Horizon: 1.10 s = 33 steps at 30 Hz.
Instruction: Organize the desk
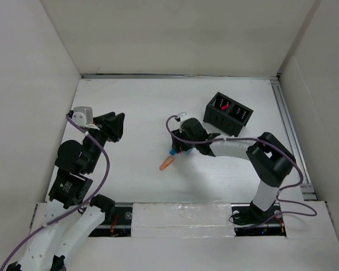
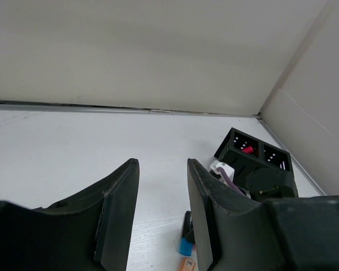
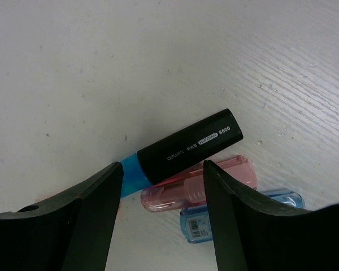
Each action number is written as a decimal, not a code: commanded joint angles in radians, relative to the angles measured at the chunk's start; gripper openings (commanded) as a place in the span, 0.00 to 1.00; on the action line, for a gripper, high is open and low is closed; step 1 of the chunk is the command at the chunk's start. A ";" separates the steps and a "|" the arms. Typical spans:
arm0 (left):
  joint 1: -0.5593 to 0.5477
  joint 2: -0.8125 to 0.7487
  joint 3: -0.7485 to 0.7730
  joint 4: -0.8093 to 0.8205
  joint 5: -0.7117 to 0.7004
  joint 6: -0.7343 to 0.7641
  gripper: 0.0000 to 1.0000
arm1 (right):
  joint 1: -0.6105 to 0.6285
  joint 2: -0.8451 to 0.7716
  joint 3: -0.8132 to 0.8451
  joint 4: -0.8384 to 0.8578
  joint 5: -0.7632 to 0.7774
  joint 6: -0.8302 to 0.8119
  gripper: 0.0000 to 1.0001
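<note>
The desk point(image 1: 135, 107) is a matte white tabletop. A black highlighter with a blue cap point(image 3: 186, 148) lies on it, touching a pink translucent pen-like piece point(image 3: 198, 189) and a blue translucent one point(image 3: 246, 217). My right gripper point(image 3: 162, 169) is open and hovers low over these, its jaws either side of the highlighter's blue-capped end; it also shows in the top view point(image 1: 178, 148). An orange marker point(image 1: 166, 164) lies just left of it. My left gripper point(image 1: 117, 125) is open and empty above the desk's left side; it also shows in the left wrist view point(image 2: 163, 166).
A small black compartmented box point(image 1: 229, 113) with a red item inside stands at the back right, also seen in the left wrist view point(image 2: 254, 153). White wall panels surround the desk; a metal rail point(image 1: 291, 135) runs along the right edge.
</note>
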<state>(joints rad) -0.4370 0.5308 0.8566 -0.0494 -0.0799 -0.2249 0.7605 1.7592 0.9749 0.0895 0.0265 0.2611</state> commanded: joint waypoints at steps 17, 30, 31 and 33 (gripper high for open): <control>-0.003 -0.015 -0.010 0.043 0.015 0.001 0.36 | -0.007 0.207 0.231 -0.082 0.045 -0.034 0.62; -0.003 -0.032 -0.010 0.042 -0.011 -0.005 0.36 | 0.036 0.278 0.338 -0.188 0.193 -0.066 0.35; -0.003 -0.035 -0.010 0.043 -0.015 -0.007 0.36 | 0.036 0.283 0.340 -0.192 0.193 -0.066 0.31; -0.003 -0.037 -0.011 0.042 -0.033 -0.008 0.36 | 0.036 0.278 0.338 -0.177 0.194 -0.060 0.16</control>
<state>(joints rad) -0.4370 0.5068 0.8570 -0.0494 -0.0891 -0.2256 0.7818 2.0174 1.2930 -0.0483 0.1905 0.2054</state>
